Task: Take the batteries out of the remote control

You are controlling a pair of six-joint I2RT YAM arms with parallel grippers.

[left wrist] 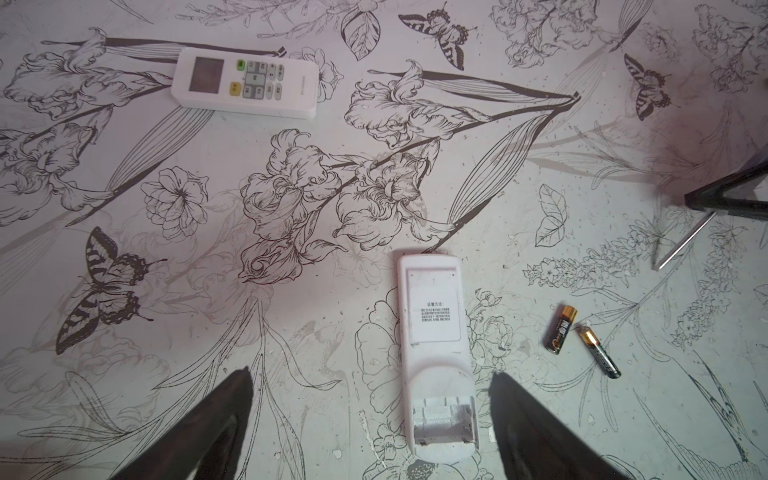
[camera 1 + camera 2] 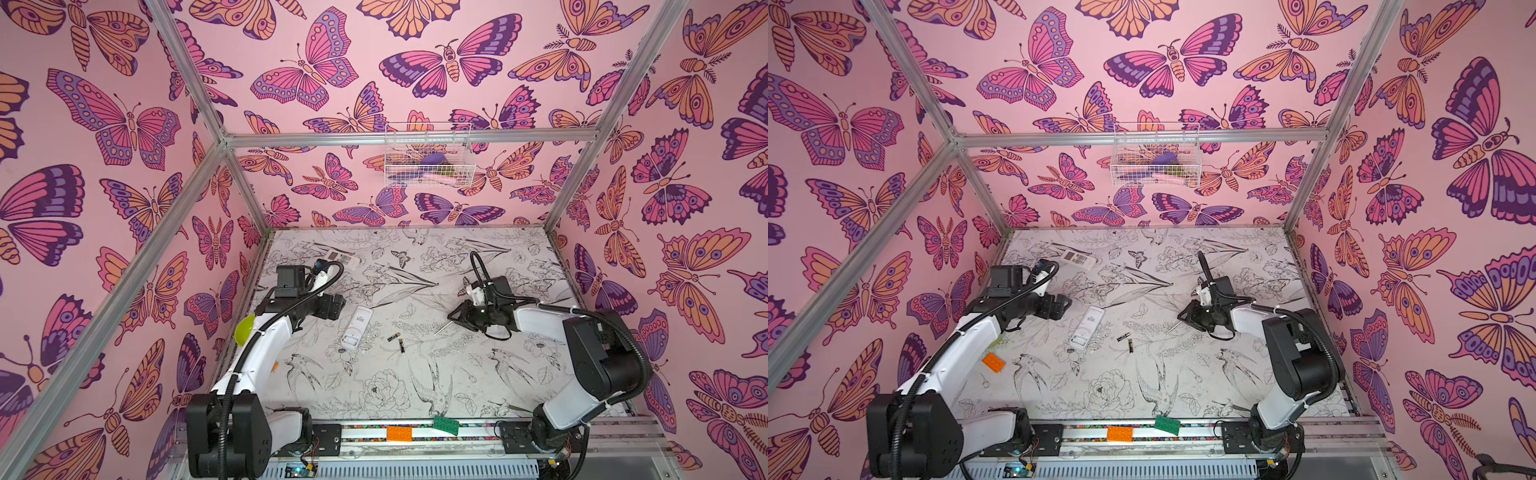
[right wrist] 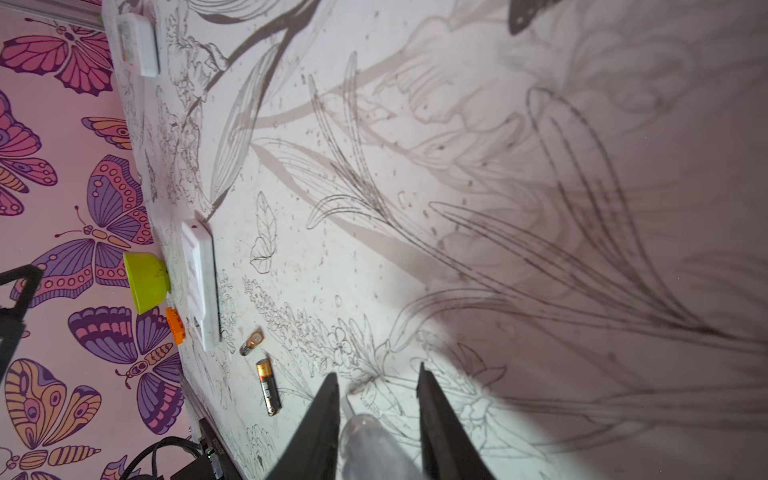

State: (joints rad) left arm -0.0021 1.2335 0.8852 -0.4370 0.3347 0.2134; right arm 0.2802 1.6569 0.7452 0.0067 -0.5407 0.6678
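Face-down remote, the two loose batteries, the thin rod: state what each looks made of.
The face-down remote: white matte plastic, judging by the moulded ribs in its open bay. The batteries: probably metal cells in a glossy black-and-gold wrap, since the ends shine. The thin rod: likely bare metal, as it is grey with a pale sheen.

A: What's lying on the flower-printed bench (image 2: pixel 478 374)?
B: A white remote (image 2: pixel 357 326), face down near the middle, battery bay open and empty. Just beside it are one battery (image 2: pixel 394 337) and a second battery (image 2: pixel 401 345), close together at an angle.
A: Anything else?
B: A second remote (image 2: pixel 343 257), buttons up, far left; a lime bowl (image 2: pixel 244 329) and an orange brick (image 2: pixel 993 362) by the left edge.
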